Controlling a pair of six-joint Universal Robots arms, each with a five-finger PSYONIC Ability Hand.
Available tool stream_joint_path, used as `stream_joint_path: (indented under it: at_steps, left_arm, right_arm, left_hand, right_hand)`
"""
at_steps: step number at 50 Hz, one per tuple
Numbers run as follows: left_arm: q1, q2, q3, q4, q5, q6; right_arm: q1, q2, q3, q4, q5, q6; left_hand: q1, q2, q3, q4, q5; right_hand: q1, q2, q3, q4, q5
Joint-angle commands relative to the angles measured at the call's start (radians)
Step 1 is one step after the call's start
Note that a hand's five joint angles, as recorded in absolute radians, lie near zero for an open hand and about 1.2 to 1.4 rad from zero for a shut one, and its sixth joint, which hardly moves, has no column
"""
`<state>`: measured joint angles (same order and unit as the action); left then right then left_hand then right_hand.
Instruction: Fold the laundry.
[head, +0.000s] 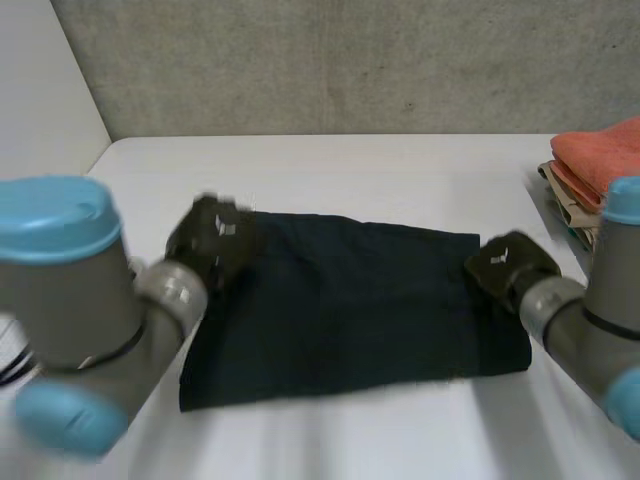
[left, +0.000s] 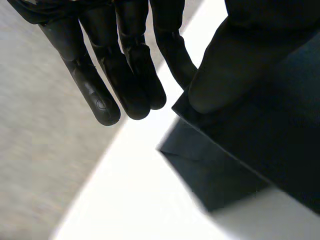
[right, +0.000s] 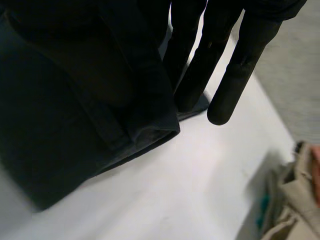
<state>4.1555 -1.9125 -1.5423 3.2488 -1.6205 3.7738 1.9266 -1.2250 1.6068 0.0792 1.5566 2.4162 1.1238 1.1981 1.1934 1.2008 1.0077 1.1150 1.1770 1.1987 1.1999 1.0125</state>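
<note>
While the dark cloth hangs partly lifted over the counter, the left hand pinches its far left corner between thumb and fingers. The right hand pinches the far right corner likewise.

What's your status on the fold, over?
Left hand pinches dark cloth, far left corner. Right hand pinches far right corner. Rest partly lifted off table. Folded stack off to right.
</note>
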Motion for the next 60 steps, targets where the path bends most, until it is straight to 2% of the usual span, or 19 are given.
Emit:
stream_joint_path:
  at_steps: [1, 11, 13, 14, 15, 16, 17, 18, 19, 25, 28, 35, 37, 40, 45, 51, 55, 59, 60]
  left_arm:
    - [0.020, -0.285, 0.269, 0.268, -0.005, 0.116]
    - [0.026, -0.666, 0.703, 0.345, 0.008, 0.127]
    - [0.026, -0.704, 0.751, 0.345, 0.004, 0.129]
    - [0.023, -0.726, 0.780, 0.345, -0.001, 0.130]
    - [0.019, -0.729, 0.784, 0.345, -0.001, 0.130]
    - [0.017, -0.728, 0.781, 0.347, 0.002, 0.130]
    - [0.015, -0.728, 0.774, 0.348, 0.004, 0.132]
    - [0.014, -0.724, 0.760, 0.353, 0.001, 0.127]
    - [0.012, -0.717, 0.749, 0.358, 0.001, 0.124]
    - [0.000, -0.550, 0.590, 0.367, -0.025, 0.115]
    - [-0.006, -0.435, 0.441, 0.368, -0.038, 0.080]
    - [-0.009, -0.304, 0.269, 0.368, -0.036, -0.035]
    - [-0.011, -0.292, 0.243, 0.368, -0.036, -0.060]
    - [-0.011, -0.286, 0.229, 0.367, -0.041, -0.069]
    - [-0.017, -0.264, 0.211, 0.362, -0.044, -0.069]
    - [-0.012, -0.168, 0.151, 0.359, -0.042, -0.072]
    - [-0.008, -0.105, 0.105, 0.361, -0.039, -0.080]
    - [-0.004, -0.060, 0.076, 0.359, -0.041, -0.121]
    - [-0.004, -0.050, 0.068, 0.359, -0.042, -0.144]
  right_arm:
    - [0.003, 0.177, -0.212, -0.153, 0.097, 0.021]
    - [0.005, 0.487, -0.487, -0.383, 0.103, 0.014]
    - [0.006, 0.521, -0.511, -0.400, 0.103, 0.018]
    - [0.006, 0.547, -0.533, -0.410, 0.114, 0.012]
    - [0.006, 0.553, -0.541, -0.412, 0.118, 0.015]
    - [0.006, 0.553, -0.542, -0.412, 0.125, 0.021]
    - [0.006, 0.536, -0.538, -0.406, 0.137, 0.032]
    - [0.008, 0.523, -0.528, -0.401, 0.143, 0.040]
    - [0.009, 0.506, -0.516, -0.394, 0.148, 0.047]
    - [-0.020, 0.313, -0.351, -0.224, 0.120, 0.116]
    - [-0.046, 0.207, -0.243, -0.066, 0.035, 0.248]
    - [-0.081, 0.185, -0.120, 0.001, -0.078, 0.328]
    - [-0.087, 0.222, -0.105, -0.061, -0.078, 0.328]
    - [-0.101, 0.265, -0.100, -0.157, -0.056, 0.311]
    - [-0.133, 0.230, -0.082, -0.216, 0.037, 0.227]
    - [-0.147, 0.084, -0.039, -0.242, 0.109, -0.081]
    - [-0.130, 0.073, -0.051, -0.297, 0.103, -0.195]
    - [0.020, 0.079, -0.080, -0.413, 0.025, -0.207]
    - [0.105, 0.090, -0.094, -0.458, -0.034, -0.210]
  left_hand:
    - [0.272, 0.198, 0.203, 0.195, 0.214]
    - [0.272, 0.198, 0.203, 0.195, 0.214]
    - [0.272, 0.198, 0.203, 0.195, 0.214]
    - [-0.323, -0.397, -0.393, -0.400, -0.381]
    - [-0.928, -1.002, -0.997, -1.005, -0.986]
    - [-0.949, -1.024, -1.019, -1.026, -1.008]
    - [-0.710, -0.785, -0.780, -0.787, -0.769]
    - [-0.908, -0.983, -0.978, -0.985, -0.967]
    - [-0.949, -1.024, -1.019, -1.026, -1.008]
    - [-0.949, -1.024, -1.019, -1.026, -1.008]
    - [-0.949, -1.024, -1.019, -1.026, -1.008]
    - [-0.949, -1.024, -1.019, -1.026, -1.008]
    - [-0.949, -1.024, -1.019, -1.026, -1.008]
    - [-0.949, -1.024, -1.019, -1.026, -1.008]
    - [-0.949, -1.024, -1.019, -1.026, -1.008]
    - [-0.949, -1.024, -1.019, -1.026, -1.008]
    - [-0.949, -1.024, -1.019, -1.026, -1.008]
    - [-0.949, -1.024, -1.019, -1.026, -1.008]
    - [-0.949, -1.024, -1.019, -1.026, -1.008]
  right_hand:
    - [0.281, 0.219, 0.198, 0.196, 0.209]
    - [0.210, 0.148, 0.126, 0.125, 0.138]
    - [-0.500, -0.562, -0.584, -0.585, -0.572]
    - [-0.941, -1.003, -1.024, -1.025, -1.012]
    - [-0.941, -1.003, -1.024, -1.025, -1.012]
    - [-0.941, -1.003, -1.024, -1.025, -1.012]
    - [-0.941, -1.003, -1.024, -1.025, -1.012]
    - [-0.941, -1.003, -1.024, -1.025, -1.012]
    - [-0.941, -1.003, -1.024, -1.025, -1.012]
    - [-0.941, -1.003, -1.024, -1.025, -1.012]
    - [-0.941, -1.003, -1.024, -1.025, -1.012]
    - [-0.857, -0.919, -0.941, -0.942, -0.929]
    - [-0.641, -0.703, -0.724, -0.725, -0.712]
    - [0.278, 0.216, 0.195, 0.193, 0.206]
    - [0.281, 0.219, 0.198, 0.196, 0.209]
    - [0.281, 0.219, 0.198, 0.196, 0.209]
    - [0.281, 0.219, 0.198, 0.196, 0.209]
    - [0.281, 0.219, 0.198, 0.196, 0.209]
    - [0.281, 0.219, 0.198, 0.196, 0.209]
